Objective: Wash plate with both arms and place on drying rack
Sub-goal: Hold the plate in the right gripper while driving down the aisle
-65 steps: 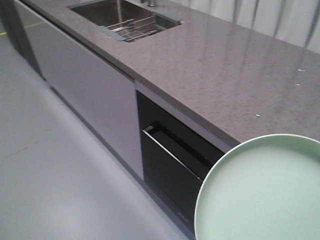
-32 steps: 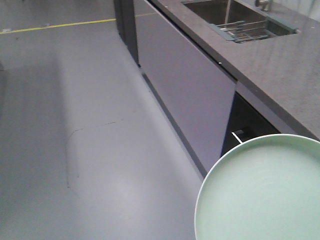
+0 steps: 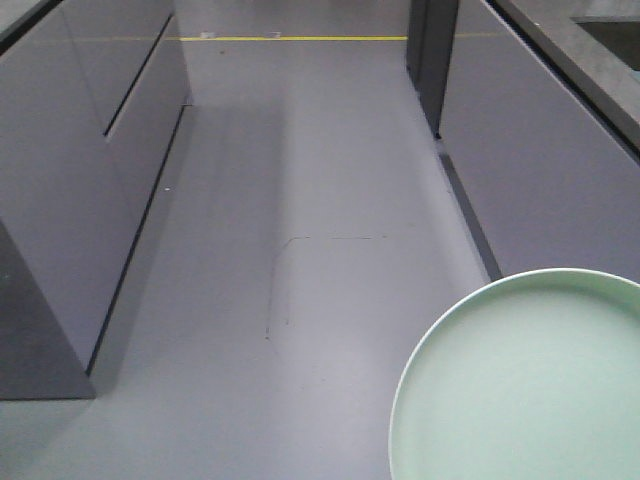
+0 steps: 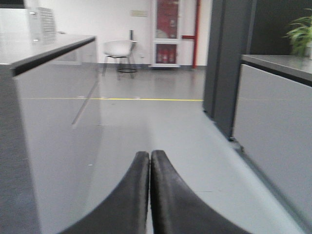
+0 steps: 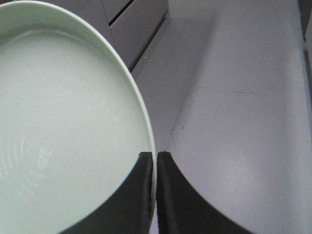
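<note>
The pale mint-green plate [image 3: 520,385] fills the lower right of the front view, held up over the floor. In the right wrist view the plate [image 5: 63,122] covers the left half, and my right gripper [image 5: 155,158] is shut on its rim, one finger on each face. My left gripper [image 4: 149,156] is shut with nothing between its fingers and points down the aisle. The drying rack is out of view.
A grey floor aisle [image 3: 300,250] runs between grey cabinets on the left [image 3: 70,180] and the counter cabinets on the right [image 3: 540,150]. A yellow floor line [image 3: 290,39] crosses far ahead. A white chair [image 4: 118,50] and a plant [image 4: 300,34] stand further off.
The front view has swung left: the rack has left the frame, the counter and a corner of the sink are still at the top right edge, and the aisle floor now shows. The plate stays at the same spot in the view.
</note>
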You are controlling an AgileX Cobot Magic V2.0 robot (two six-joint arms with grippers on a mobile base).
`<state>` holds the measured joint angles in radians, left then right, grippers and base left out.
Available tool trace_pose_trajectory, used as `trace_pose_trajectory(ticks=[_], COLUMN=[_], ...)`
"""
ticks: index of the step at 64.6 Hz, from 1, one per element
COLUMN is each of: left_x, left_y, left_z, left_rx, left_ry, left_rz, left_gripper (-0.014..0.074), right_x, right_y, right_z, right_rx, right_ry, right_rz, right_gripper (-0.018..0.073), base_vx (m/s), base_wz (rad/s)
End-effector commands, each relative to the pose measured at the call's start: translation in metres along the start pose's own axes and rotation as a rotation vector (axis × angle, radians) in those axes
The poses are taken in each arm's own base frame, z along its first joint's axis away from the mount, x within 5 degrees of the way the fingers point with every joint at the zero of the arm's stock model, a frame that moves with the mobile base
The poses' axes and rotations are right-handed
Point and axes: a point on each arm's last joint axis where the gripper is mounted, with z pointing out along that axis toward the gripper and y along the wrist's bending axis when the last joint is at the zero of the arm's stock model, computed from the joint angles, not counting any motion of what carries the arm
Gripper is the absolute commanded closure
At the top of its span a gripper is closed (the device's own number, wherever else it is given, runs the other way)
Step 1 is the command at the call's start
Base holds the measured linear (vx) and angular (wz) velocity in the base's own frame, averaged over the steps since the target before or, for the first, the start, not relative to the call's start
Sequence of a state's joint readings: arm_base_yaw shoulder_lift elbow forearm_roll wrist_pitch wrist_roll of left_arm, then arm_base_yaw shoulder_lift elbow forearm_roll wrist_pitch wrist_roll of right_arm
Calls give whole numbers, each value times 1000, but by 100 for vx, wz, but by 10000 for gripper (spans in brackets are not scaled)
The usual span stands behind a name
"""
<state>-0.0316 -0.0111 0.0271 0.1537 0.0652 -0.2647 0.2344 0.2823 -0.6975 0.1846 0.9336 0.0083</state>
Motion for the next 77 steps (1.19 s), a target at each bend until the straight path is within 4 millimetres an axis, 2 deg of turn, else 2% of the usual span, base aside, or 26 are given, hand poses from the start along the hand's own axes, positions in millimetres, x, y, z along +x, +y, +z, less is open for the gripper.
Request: trace_pose_trajectory(ticks=[1, 28, 77], left_x=[-2, -2, -1], left_y=[-1, -1, -4], left_z=[-1, -1, -1], left_rx=[18, 18, 71], left_ry=[-69, -69, -58], left_rz=[-5, -5, -8], left_gripper=[602, 602, 602], right_x=[-13, -13, -13], right_y=[1, 1, 1], right_z=[-3, -3, -3], right_rx=[-5, -4, -5], right_ry=[-87, -87, -86], right_rz=[0, 0, 0], right_gripper=[561, 561, 561], base_vx=[-1, 5, 14], base_wz=[57, 38, 17])
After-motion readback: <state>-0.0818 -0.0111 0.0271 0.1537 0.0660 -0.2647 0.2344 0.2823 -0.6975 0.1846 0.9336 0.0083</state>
